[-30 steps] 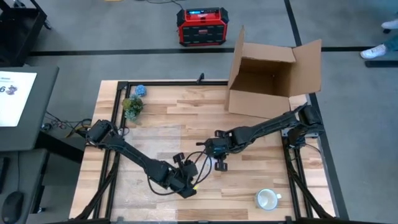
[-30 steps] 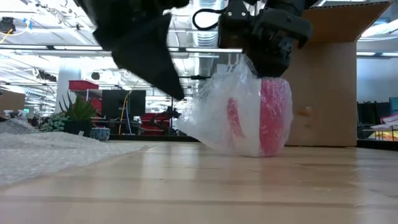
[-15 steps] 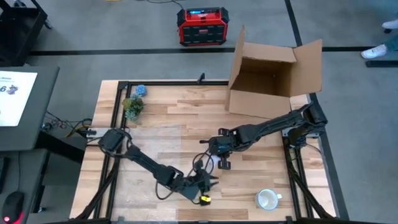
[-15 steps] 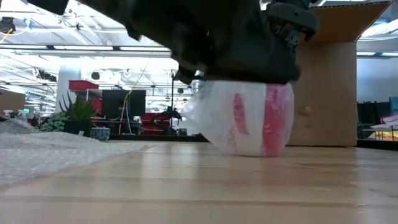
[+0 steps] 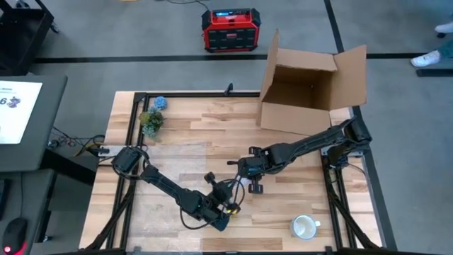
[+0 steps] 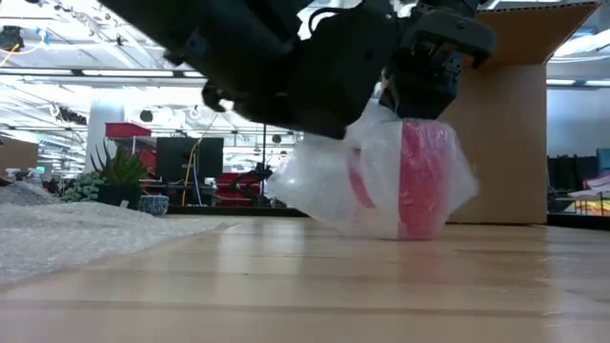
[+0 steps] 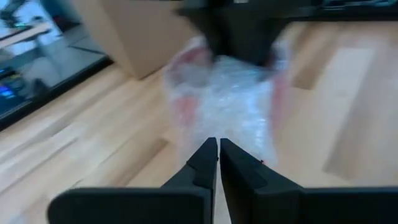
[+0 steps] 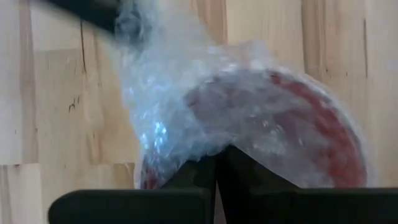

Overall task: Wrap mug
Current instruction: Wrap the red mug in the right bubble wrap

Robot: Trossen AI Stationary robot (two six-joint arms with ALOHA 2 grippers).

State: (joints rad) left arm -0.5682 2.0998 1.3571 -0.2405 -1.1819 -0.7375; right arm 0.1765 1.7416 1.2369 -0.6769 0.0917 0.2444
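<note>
While the right gripper pinches the bubble wrap atop the red mug directly beneath it, the left gripper, closed and empty just short of the bundle, probably must next tuck the loose flap.

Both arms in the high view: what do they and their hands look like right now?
Both are dark, slender, jointed arms. Black cables loop near the left hand, which shows a small yellow-orange marking. The right hand is a blocky black unit. Each wrist view shows two black, wedge-shaped fingers tapering toward the tips.
</note>
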